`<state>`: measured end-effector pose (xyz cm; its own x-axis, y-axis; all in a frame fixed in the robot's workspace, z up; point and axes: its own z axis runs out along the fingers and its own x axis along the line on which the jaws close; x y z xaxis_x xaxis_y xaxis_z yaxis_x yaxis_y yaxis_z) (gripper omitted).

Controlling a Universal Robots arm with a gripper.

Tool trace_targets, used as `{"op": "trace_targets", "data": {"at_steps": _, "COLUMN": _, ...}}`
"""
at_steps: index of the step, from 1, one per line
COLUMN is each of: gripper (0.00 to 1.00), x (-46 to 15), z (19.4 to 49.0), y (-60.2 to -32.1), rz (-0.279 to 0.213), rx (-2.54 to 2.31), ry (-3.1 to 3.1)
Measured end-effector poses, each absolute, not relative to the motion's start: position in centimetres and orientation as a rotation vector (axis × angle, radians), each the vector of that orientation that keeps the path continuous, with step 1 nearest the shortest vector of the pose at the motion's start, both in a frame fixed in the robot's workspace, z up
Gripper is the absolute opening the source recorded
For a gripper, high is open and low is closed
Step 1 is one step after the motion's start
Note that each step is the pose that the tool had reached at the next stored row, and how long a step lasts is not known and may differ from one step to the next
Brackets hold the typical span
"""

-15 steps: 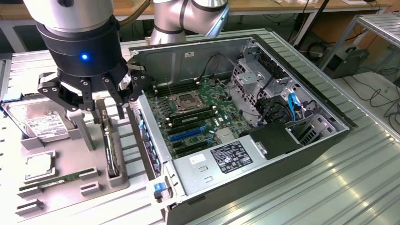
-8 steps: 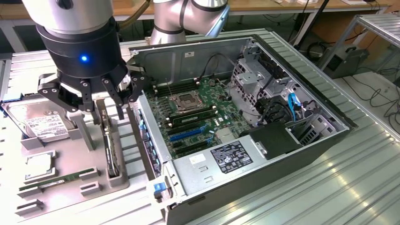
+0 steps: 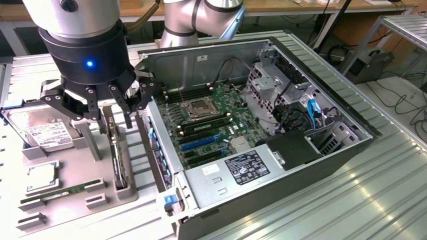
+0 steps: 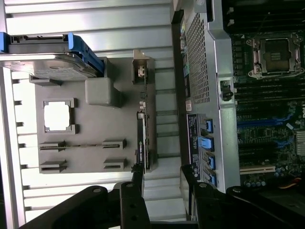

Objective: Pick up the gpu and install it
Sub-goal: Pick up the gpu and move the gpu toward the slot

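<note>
Ribbed metal table (image 3: 373, 200) — bearing a grey fixture (image 3: 77, 167) and open computer case (image 3: 280, 200).

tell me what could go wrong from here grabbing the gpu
1. The gpu stands on edge in the grey holder, a thin target; the open end effector could land a finger on it.
2. The computer case sits close beside, so a finger might catch its wall.

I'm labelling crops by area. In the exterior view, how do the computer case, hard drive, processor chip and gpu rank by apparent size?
1. computer case
2. hard drive
3. processor chip
The gpu stands edge-on in its slot, long but thin, so I would not rank it against the hard drive.
</note>
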<state>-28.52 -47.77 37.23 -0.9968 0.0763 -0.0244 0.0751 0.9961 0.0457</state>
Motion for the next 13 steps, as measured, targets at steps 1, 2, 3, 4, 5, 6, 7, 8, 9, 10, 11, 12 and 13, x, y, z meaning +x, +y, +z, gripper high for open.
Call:
{"op": "trace_targets", "data": {"at_steps": 1, "gripper": 0.44, "x": -28.53, "z": 37.20, "y": -47.77, "rz": 0.070, "rx": 0.118, "ry": 3.113}}
{"op": "trace_targets", "data": {"at_steps": 2, "gripper": 0.44, "x": -28.54, "z": 37.18, "y": -47.77, "rz": 0.070, "rx": 0.118, "ry": 3.113}}
{"op": "trace_targets", "data": {"at_steps": 3, "gripper": 0.44, "x": -28.55, "z": 37.16, "y": -47.77, "rz": 0.070, "rx": 0.118, "ry": 3.113}}
{"op": "trace_targets", "data": {"at_steps": 4, "gripper": 0.44, "x": -28.56, "z": 37.13, "y": -47.77, "rz": 0.070, "rx": 0.118, "ry": 3.113}}
{"op": "trace_targets", "data": {"at_steps": 5, "gripper": 0.44, "x": -28.57, "z": 37.11, "y": -47.77, "rz": 0.070, "rx": 0.118, "ry": 3.113}}
{"op": "trace_targets", "data": {"at_steps": 6, "gripper": 0.44, "x": -28.58, "z": 37.08, "y": -47.77, "rz": 0.070, "rx": 0.118, "ry": 3.112}}
{"op": "trace_targets", "data": {"at_steps": 7, "gripper": 0.44, "x": -28.59, "z": 37.05, "y": -47.77, "rz": 0.070, "rx": 0.118, "ry": 3.112}}
{"op": "trace_targets", "data": {"at_steps": 8, "gripper": 0.44, "x": -28.60, "z": 37.02, "y": -47.77, "rz": 0.070, "rx": 0.118, "ry": 3.112}}
{"op": "trace_targets", "data": {"at_steps": 9, "gripper": 0.44, "x": -28.61, "z": 37.01, "y": -47.77, "rz": 0.070, "rx": 0.118, "ry": 3.113}}
{"op": "trace_targets", "data": {"at_steps": 10, "gripper": 0.44, "x": -28.61, "z": 36.98, "y": -47.77, "rz": 0.070, "rx": 0.118, "ry": 3.113}}
{"op": "trace_targets", "data": {"at_steps": 11, "gripper": 0.44, "x": -28.62, "z": 36.96, "y": -47.77, "rz": 0.070, "rx": 0.118, "ry": 3.113}}
{"op": "trace_targets", "data": {"at_steps": 12, "gripper": 0.44, "x": -28.63, "z": 36.93, "y": -47.77, "rz": 0.070, "rx": 0.118, "ry": 3.112}}
{"op": "trace_targets", "data": {"at_steps": 13, "gripper": 0.44, "x": -28.63, "z": 36.89, "y": -47.77, "rz": 0.070, "rx": 0.118, "ry": 3.112}}
